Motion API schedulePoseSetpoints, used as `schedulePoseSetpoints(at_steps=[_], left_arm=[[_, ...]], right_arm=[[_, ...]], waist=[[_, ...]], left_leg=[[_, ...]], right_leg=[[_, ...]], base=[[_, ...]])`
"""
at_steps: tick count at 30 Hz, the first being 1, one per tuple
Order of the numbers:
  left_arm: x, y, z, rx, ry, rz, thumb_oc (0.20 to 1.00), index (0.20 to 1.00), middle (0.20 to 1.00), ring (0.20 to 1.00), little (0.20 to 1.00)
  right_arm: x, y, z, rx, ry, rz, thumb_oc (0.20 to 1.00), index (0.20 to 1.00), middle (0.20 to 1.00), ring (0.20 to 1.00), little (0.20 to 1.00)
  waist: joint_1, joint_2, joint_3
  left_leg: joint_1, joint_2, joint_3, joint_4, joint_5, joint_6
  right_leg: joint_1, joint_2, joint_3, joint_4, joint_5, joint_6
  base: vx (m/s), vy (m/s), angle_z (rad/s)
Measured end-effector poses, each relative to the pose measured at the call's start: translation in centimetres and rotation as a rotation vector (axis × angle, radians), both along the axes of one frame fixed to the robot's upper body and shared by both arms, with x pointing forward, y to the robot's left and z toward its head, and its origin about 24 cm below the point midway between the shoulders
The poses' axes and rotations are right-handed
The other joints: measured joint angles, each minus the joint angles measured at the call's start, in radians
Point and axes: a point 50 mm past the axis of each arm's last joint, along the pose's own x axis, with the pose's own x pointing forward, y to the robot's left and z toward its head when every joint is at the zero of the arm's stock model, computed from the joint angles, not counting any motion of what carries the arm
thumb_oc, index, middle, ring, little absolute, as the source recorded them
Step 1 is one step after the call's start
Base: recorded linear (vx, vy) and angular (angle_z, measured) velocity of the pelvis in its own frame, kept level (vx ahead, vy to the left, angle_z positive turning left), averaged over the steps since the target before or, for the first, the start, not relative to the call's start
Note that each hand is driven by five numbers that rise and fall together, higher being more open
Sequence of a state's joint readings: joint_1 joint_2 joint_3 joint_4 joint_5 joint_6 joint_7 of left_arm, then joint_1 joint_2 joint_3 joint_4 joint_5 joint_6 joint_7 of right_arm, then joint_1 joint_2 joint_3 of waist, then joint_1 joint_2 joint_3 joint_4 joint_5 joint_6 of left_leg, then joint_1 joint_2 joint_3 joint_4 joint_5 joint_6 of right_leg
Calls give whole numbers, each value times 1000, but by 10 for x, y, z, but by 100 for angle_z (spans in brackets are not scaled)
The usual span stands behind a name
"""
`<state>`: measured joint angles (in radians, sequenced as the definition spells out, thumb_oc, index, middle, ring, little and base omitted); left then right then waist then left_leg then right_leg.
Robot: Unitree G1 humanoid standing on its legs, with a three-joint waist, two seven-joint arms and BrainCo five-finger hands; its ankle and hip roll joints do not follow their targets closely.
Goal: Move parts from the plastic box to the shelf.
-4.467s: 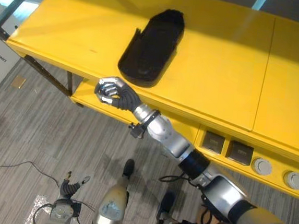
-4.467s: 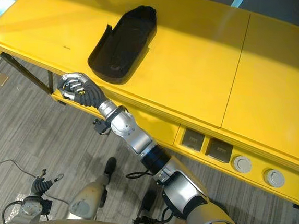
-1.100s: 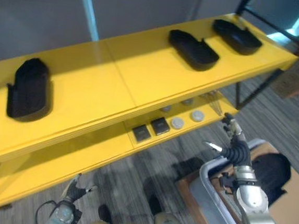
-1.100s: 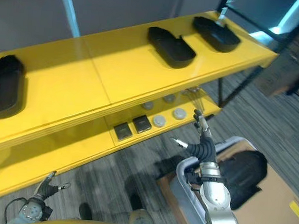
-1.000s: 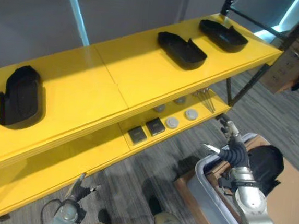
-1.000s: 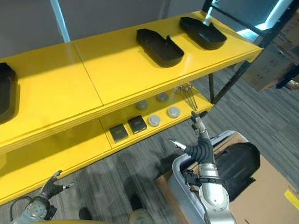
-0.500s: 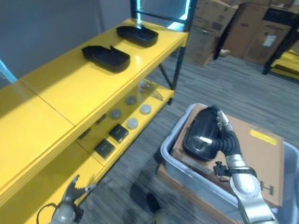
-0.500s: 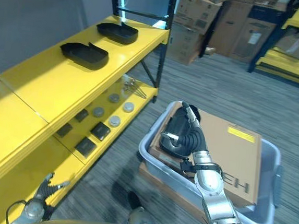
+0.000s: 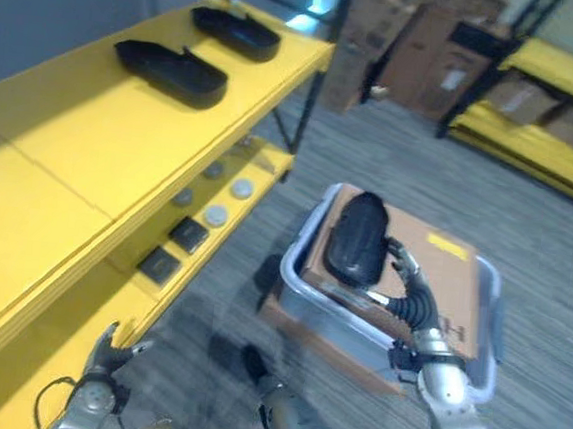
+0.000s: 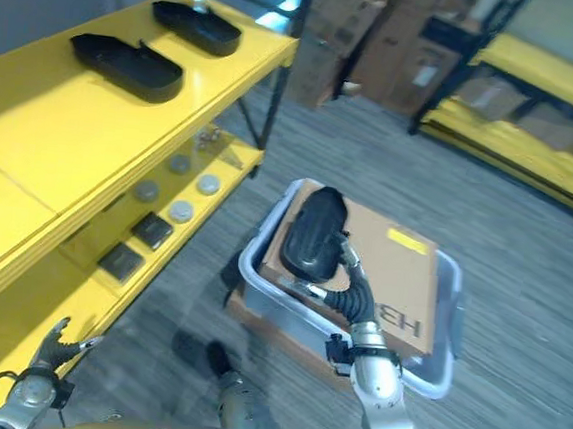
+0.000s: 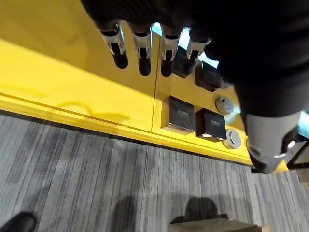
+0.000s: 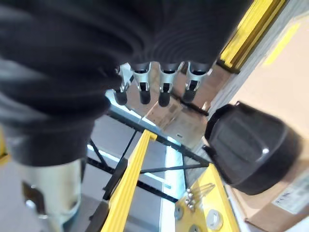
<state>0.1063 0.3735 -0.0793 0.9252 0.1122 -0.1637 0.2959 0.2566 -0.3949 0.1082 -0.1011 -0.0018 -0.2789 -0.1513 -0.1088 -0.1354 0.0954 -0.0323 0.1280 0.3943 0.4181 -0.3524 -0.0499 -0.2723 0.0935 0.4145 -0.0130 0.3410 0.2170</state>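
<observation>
A grey plastic box (image 9: pixel 292 267) stands on the floor to the right of the yellow shelf (image 9: pixel 62 145). In it a black moulded part (image 9: pixel 357 238) lies on a cardboard box (image 10: pixel 403 260). My right hand (image 9: pixel 406 293) is open, its fingers (image 12: pixel 164 87) straight beside the part's right edge; I cannot tell whether they touch it. Two like black parts (image 9: pixel 170 59) (image 9: pixel 237 32) lie on the shelf's top board. Low by the shelf's bottom level, my left hand (image 9: pixel 106 352) hangs open, its fingers (image 11: pixel 140 50) straight and holding nothing.
Square black blocks (image 11: pixel 181 113) and round discs (image 9: pixel 229 186) lie on the lower shelf. Cardboard cartons (image 9: pixel 437 47) and more yellow racks (image 9: pixel 543 147) stand at the back right. Grey carpet (image 9: pixel 525 245) runs between the shelf and the racks.
The camera has swung from the shelf towards the plastic box. My right hand has come from the air by the shelf to the black part in the box.
</observation>
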Motion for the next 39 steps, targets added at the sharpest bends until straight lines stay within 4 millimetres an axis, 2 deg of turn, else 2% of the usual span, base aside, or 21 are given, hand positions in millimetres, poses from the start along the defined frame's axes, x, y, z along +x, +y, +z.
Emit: schedulePoseSetpoints(at_steps=[1, 2, 3, 5, 6, 7, 10, 13, 14, 16, 17, 18, 19, 22, 23, 24, 27, 29, 32, 36, 39], left_arm=[[0, 2, 1, 6, 3, 0, 1000, 1000, 1000, 1000, 1000], [5, -1, 0, -3, -5, -2, 1000, 1000, 1000, 1000, 1000], [3, -6, -3, -17, 4, -1, 1000, 1000, 1000, 1000, 1000], [1, -16, -8, -43, 22, -6, 1000, 1000, 1000, 1000, 1000], [-2, -27, -14, -70, 42, -17, 1000, 1000, 1000, 1000, 1000], [-2, -29, -14, -76, 46, -27, 1000, 1000, 1000, 1000, 1000], [-8, -26, -19, -73, 90, -12, 1000, 1000, 1000, 1000, 1000], [-15, -32, -25, -100, 116, 25, 1000, 1000, 1000, 1000, 1000], [-18, -34, -27, -108, 130, 30, 1000, 1000, 1000, 1000, 1000], [-19, -39, -28, -122, 130, 34, 1000, 1000, 1000, 1000, 1000], [-19, -43, -30, -140, 127, 41, 1000, 1000, 1000, 1000, 1000], [-19, -43, -30, -140, 127, 41, 1000, 1000, 1000, 1000, 1000], [-14, -46, -28, -156, 101, 48, 1000, 1000, 1000, 1000, 1000], [7, -59, -20, -198, 13, 16, 1000, 1000, 1000, 1000, 1000], [15, -63, -16, -208, -20, -5, 1000, 1000, 1000, 1000, 1000], [25, -68, -10, -230, -71, -28, 1000, 1000, 1000, 1000, 1000], [37, -69, -4, -231, -107, -61, 1000, 1000, 1000, 1000, 1000], [48, -75, -1, -242, -127, -98, 1000, 1000, 1000, 1000, 1000], [42, -81, -3, -244, -98, -158, 1000, 1000, 1000, 1000, 1000], [62, -78, 12, -215, -167, -238, 1000, 1000, 1000, 1000, 1000], [72, -78, 17, -211, -198, -244, 1000, 1000, 1000, 1000, 1000]], right_arm=[[-2, -1, -1, -8, 6, -2, 1000, 1000, 1000, 1000, 1000], [-2, -5, -5, -28, 34, -11, 1000, 1000, 1000, 1000, 1000], [-2, -6, -7, -37, 41, -13, 1000, 1000, 1000, 1000, 1000], [-2, -8, -5, -52, 31, -16, 1000, 1000, 1000, 1000, 1000], [-1, -9, -2, -56, 18, -15, 1000, 1000, 1000, 1000, 1000], [0, -9, -2, -57, 16, -13, 1000, 1000, 1000, 1000, 1000], [4, -7, -6, -58, 34, 5, 1000, 1000, 1000, 1000, 1000], [4, -13, -7, -86, 56, 20, 1000, 1000, 1000, 1000, 1000], [4, -17, -9, -90, 63, 6, 1000, 1000, 1000, 1000, 1000], [2, -22, -8, -90, 64, -12, 1000, 1000, 1000, 1000, 1000], [0, -26, -8, -86, 70, -21, 1000, 1000, 1000, 1000, 1000], [0, -26, -8, -86, 70, -21, 1000, 1000, 1000, 1000, 1000], [0, -30, -7, -81, 71, -35, 1000, 1000, 1000, 1000, 1000], [-2, -41, -7, -84, 84, -72, 1000, 1000, 1000, 1000, 1000], [-2, -44, -9, -91, 98, -86, 1000, 1000, 1000, 1000, 1000], [-2, -48, -12, -118, 121, -90, 1000, 1000, 1000, 1000, 1000], [6, -47, -10, -167, 110, -93, 1000, 1000, 1000, 1000, 1000], [22, -49, -1, -201, 56, -121, 1000, 1000, 1000, 1000, 1000], [36, -52, 14, -257, -4, -120, 1000, 1000, 1000, 1000, 1000], [82, -51, 51, -311, -139, -152, 1000, 1000, 1000, 1000, 1000], [109, -55, 80, -329, -227, -206, 1000, 1000, 1000, 1000, 1000]], waist=[[-10, -21, -2], [-5, -8, 7], [7, 16, 7], [21, 51, 6], [52, 74, 4], [61, 75, 4], [75, 43, 5], [68, 67, 15], [59, 81, 15], [48, 95, 16], [46, 108, 22], [46, 108, 22], [61, 112, 27], [66, 145, 45], [69, 152, 46], [84, 158, 43], [99, 159, 45], [119, 158, 49], [111, 182, 43], [140, 157, 83], [180, 166, 122]], left_leg=[[0, -17, 10, 7, -4, 7], [-9, 11, 54, 10, 3, 41], [2, 26, 66, -18, 19, 44], [22, 29, 92, -105, 79, 39], [62, 2, 116, -218, 148, 46], [70, -14, 121, -250, 171, 43], [70, -41, 130, -287, 209, 22], [90, 3, 122, -308, 237, -18], [88, 18, 109, -313, 244, -27], [92, 37, 100, -308, 258, -43], [83, 68, 98, -252, 259, -58], [83, 68, 98, -252, 259, -58], [19, 102, 55, -108, 260, -47], [-46, 97, -108, -25, 261, -54], [-54, 67, -151, -30, 246, -59], [-41, -10, -205, -123, 228, -48], [-55, -50, -246, -220, 227, -44], [-79, -32, -257, -268, 243, -42], [-115, -31, -245, -277, 230, -12], [-238, -50, -256, -356, 297, 11], [-252, -47, -250, -424, 371, -4]], right_leg=[[13, -25, -19, -29, -24, 28], [-12, -19, -64, 11, -180, 9], [-36, -2, -123, 99, -219, -23], [-28, -11, -164, 192, -281, -14], [-22, -76, -266, 290, -348, -32], [6, -91, -261, 272, -354, -23], [122, -142, -243, 117, -312, -43], [147, -95, -250, 99, -316, -91], [145, -84, -265, 109, -322, -88], [128, -53, -268, 150, -349, -122], [100, -17, -272, 225, -386, -176], [100, -17, -272, 225, -386, -176], [62, -11, -260, 299, -417, -220], [60, 4, -249, 309, -414, -240], [61, 2, -230, 306, -412, -242], [66, -3, -186, 284, -402, -236], [76, -1, -169, 243, -385, -255], [78, 5, -223, 195, -336, -247], [66, 20, -262, 188, -330, -240], [-66, 2, -257, 155, -282, -176], [-78, -10, -289, 91, -238, -185]], base=[[-198, -119, -61], [-184, -74, -52], [-101, -85, -51], [-13, -85, -36], [24, -274, -42], [26, -278, -36], [70, -257, -12], [142, -223, -9], [96, -174, 16], [30, -214, 12], [-55, -183, -8], [-86, -187, -23], [-3, -69, -29], [51, -13, -20], [79, 67, -30], [51, 73, -46], [29, 37, -36], [85, 90, -43], [-43, 44, -20], [-90, 6, 15], [-10, 25, 48]])
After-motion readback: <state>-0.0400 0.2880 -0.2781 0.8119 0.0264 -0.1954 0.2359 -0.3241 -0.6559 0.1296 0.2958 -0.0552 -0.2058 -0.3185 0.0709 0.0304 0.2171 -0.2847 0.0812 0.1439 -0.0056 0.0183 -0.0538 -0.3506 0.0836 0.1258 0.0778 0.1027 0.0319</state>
